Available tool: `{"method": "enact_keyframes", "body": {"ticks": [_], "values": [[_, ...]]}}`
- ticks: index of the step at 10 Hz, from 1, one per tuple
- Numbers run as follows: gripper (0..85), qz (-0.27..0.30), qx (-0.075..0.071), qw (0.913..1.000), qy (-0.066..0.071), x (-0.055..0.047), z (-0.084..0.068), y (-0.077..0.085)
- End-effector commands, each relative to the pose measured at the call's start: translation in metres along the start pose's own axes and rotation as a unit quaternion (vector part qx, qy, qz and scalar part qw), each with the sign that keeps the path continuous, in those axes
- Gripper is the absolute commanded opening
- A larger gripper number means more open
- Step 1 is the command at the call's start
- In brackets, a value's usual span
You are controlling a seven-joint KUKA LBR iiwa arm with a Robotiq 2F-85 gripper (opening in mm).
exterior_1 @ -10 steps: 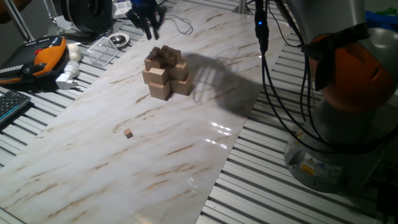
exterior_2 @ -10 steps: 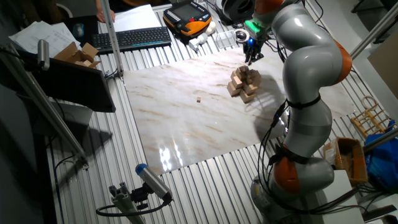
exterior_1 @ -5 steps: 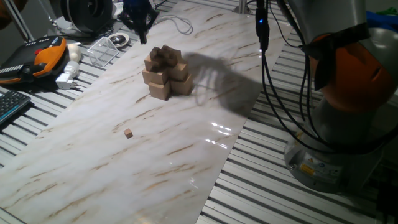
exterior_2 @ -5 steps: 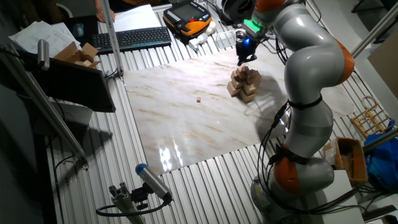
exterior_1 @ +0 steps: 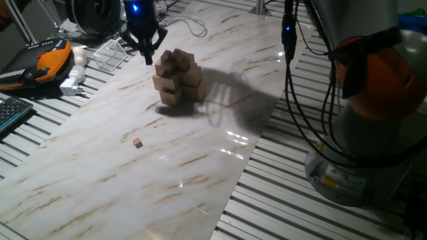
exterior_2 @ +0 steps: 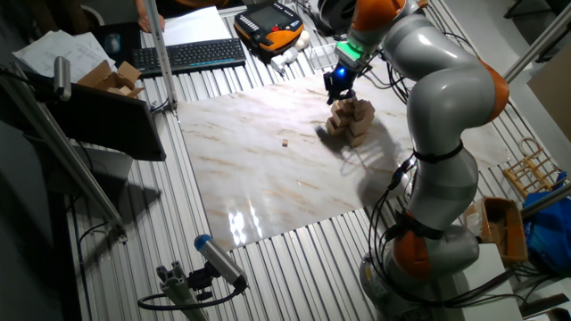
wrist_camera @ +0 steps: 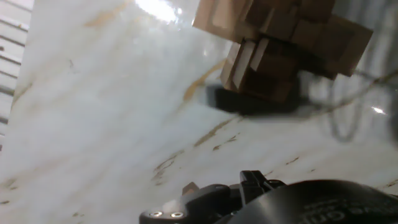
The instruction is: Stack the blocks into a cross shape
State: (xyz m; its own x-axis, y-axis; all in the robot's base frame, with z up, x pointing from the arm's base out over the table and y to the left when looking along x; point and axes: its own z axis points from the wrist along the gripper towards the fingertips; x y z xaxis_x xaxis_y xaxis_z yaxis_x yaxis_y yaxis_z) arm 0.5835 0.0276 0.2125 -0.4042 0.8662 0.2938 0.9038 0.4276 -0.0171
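My gripper (exterior_1: 148, 53) hangs just beside the cross shape (exterior_1: 177, 77) on the marble table (exterior_1: 220, 133), fingers pinched near together, holding nothing I can see. One tiny block (exterior_1: 137, 143) lies well apart.

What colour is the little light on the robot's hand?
Blue; the light above the gripper shows best in one fixed view.

Hand view blurred — cross shape (wrist_camera: 292, 43) cut off at top edge, fingers at bottom edge.
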Motion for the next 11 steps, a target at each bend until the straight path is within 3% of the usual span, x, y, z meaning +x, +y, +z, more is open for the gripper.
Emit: {"method": "enact_keyframes", "body": {"ticks": [1,4,7,8,10,11], "values": [[0.0,-0.003,-0.001,1.0,0.0,0.002,0.003,0.0],[0.0,-0.008,-0.01,0.9999,-0.007,0.013,0.029,0.004],[0.0,-0.039,-0.015,0.9991,-0.004,0.015,0.034,0.004],[0.0,-0.071,-0.009,0.9974,0.01,0.015,0.034,0.004],[0.0,-0.13,0.009,0.9915,0.007,0.015,0.034,0.004],[0.0,-0.15,0.013,0.9886,0.011,0.015,0.034,0.004]]}}
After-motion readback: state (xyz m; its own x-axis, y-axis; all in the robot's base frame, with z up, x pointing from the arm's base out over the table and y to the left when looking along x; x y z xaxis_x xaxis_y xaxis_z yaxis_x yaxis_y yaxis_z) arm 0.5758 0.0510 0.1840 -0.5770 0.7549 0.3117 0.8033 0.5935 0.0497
